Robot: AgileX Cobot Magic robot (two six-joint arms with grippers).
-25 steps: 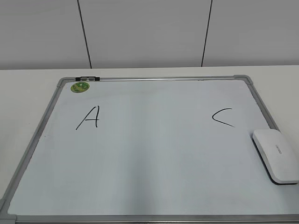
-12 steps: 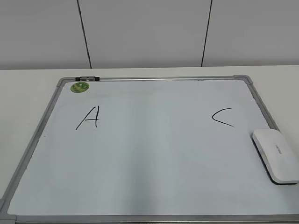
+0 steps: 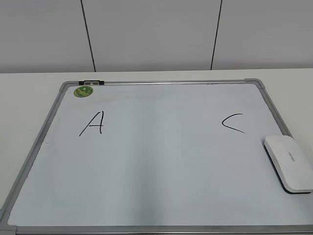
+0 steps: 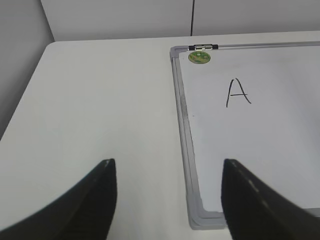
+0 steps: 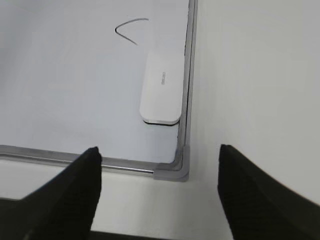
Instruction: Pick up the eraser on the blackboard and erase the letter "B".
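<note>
The blackboard is a white board with a grey frame lying flat on the white table. It bears a black "A" and a black "C"; no letter "B" shows between them. The white eraser lies on the board's right edge, also seen in the right wrist view. My left gripper is open and empty above the board's near left corner. My right gripper is open and empty above the near right corner, short of the eraser. Neither gripper shows in the exterior view.
A small round green magnet sits at the board's far left corner, next to a black-and-metal clip on the frame. White wall panels stand behind the table. Bare table lies left of the board and right of it.
</note>
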